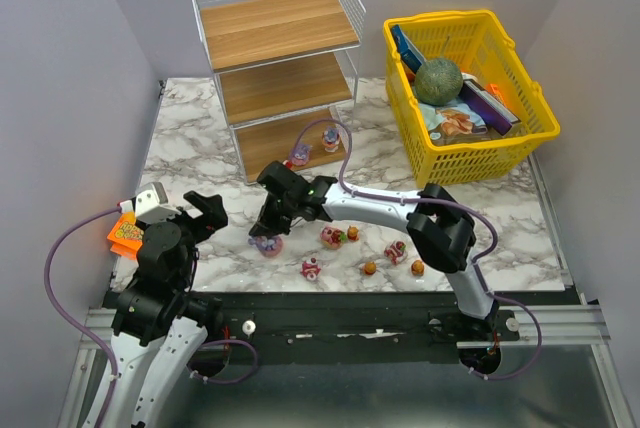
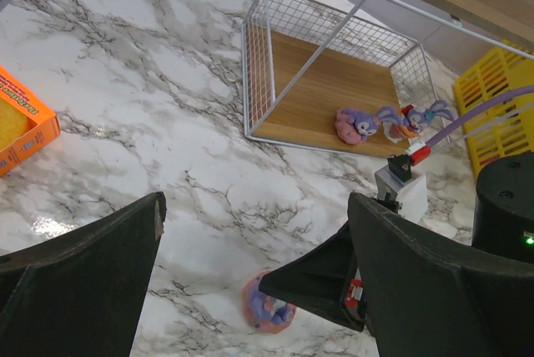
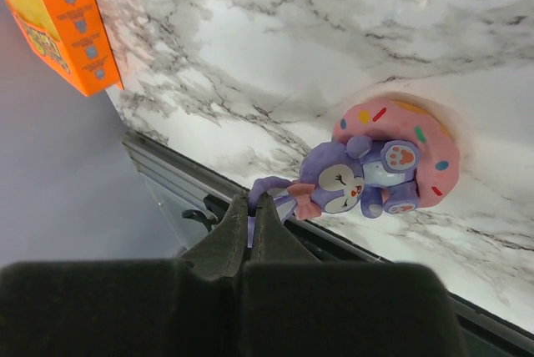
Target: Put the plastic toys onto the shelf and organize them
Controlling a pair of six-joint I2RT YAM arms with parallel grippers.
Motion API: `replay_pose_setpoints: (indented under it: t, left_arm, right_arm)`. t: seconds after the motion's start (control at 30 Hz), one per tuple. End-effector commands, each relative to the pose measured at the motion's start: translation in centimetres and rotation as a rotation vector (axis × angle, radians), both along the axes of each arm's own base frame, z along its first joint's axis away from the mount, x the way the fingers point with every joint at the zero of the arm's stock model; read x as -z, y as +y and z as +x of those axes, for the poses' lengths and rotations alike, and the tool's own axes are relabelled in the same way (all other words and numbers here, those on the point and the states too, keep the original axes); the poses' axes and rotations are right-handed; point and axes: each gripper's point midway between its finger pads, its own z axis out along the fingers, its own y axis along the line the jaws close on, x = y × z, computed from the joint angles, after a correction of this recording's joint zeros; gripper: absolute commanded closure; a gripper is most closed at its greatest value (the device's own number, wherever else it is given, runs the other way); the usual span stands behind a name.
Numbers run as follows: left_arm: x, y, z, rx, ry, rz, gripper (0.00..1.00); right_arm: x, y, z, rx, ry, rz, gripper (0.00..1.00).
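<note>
Marble-look table w/ grey walls; shelf at rear.

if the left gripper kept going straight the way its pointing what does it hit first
Probably the marble table, close to the pink-purple donut toy that the right gripper pinches. The left gripper stands open, nothing between its fingers; depth is unclear, so it might meet that toy first.

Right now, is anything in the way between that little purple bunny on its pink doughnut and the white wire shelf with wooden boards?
Nothing visible: the marble between the purple bunny and the bottom board of the wire shelf is bare. Two toys sit toward that board's right. The right gripper is shut on the bunny's ear.
</note>
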Motion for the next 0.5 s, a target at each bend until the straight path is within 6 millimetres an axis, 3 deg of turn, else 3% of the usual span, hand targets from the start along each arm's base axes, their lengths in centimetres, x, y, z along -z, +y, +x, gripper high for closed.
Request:
replay_pose_setpoints:
  t: [0.0,0.47]
  left_arm:
    - [0.4,0.3,0.2,-0.022,0.007,0.007,0.01]
    - [0.6,0.3,0.3,-0.023,0.021,0.013,0.01]
  right_arm:
    - [-1.4,-1.4,3.0,0.109,-0.026,-0.005,0.99]
    - [-4.8,-0.8,9.6,0.36,-0.067,0.067,0.99]
